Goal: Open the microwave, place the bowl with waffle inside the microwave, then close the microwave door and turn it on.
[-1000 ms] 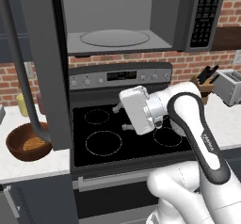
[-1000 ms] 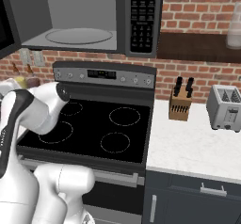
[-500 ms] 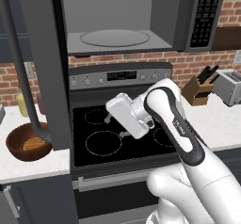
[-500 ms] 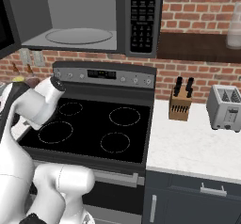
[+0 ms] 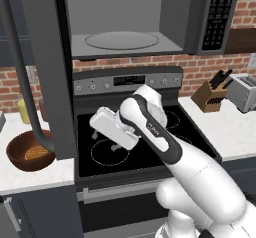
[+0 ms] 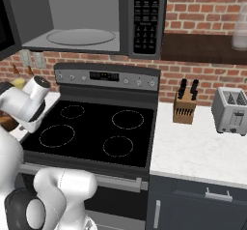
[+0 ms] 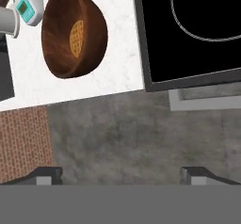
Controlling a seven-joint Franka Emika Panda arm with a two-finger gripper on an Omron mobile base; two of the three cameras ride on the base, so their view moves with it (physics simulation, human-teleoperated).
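Observation:
The microwave (image 5: 125,37) hangs above the stove with its grey inside and glass turntable (image 5: 121,40) showing. The microwave door (image 5: 47,67) is swung out to the left, its grey bar handle (image 5: 22,67) in front. The brown wooden bowl (image 5: 29,153) sits on the white counter left of the stove, with the waffle (image 5: 34,153) lying inside. In the hand view the bowl (image 7: 70,32) and waffle (image 7: 76,35) lie at upper left. My gripper (image 7: 120,173) is open with nothing between its fingertips (image 7: 44,173). The hand (image 5: 112,128) hovers over the stove's left front burner, apart from the bowl.
The black stove (image 5: 150,142) lies under the arm. A yellow bottle (image 5: 22,112) stands behind the bowl. A knife block (image 5: 210,94) and a toaster (image 5: 242,92) stand on the right counter. A small white device with a teal screen (image 7: 26,6) lies beside the bowl.
The hand has swung left across the stove, from the middle burners to the left front burner, closer to the bowl. Its jaws stay open. Bowl and door have not moved.

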